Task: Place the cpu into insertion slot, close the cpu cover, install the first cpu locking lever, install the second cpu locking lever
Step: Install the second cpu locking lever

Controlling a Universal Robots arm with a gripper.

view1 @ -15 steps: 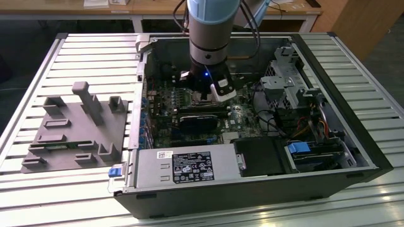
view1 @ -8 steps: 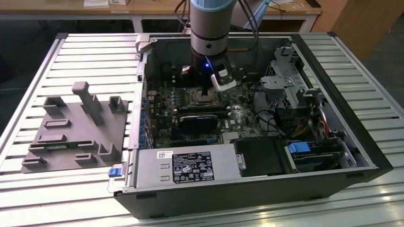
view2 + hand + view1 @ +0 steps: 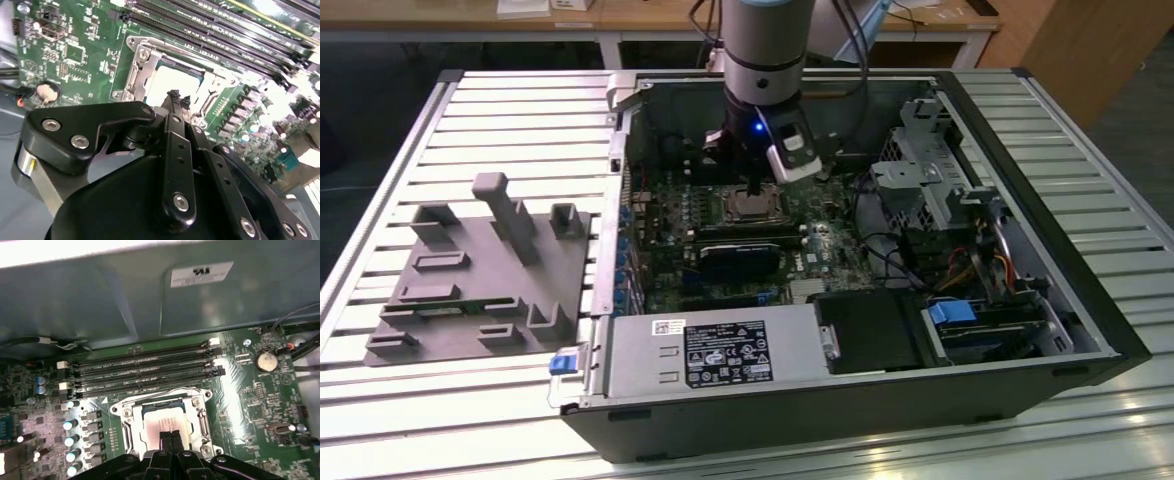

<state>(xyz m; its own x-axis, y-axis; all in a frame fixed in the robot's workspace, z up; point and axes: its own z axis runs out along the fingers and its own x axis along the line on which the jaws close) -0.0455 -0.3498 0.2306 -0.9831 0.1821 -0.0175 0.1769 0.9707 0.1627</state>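
step 1 done: the cpu (image 3: 165,424) lies flat in the insertion slot (image 3: 131,430), metal top up, square so no long axis, edges parallel to the memory slots (image 3: 145,371). gripper (image 3: 171,439) fingers pressed together just over it, holding nothing. cpu cover lies down flat, its frame around the metal top.
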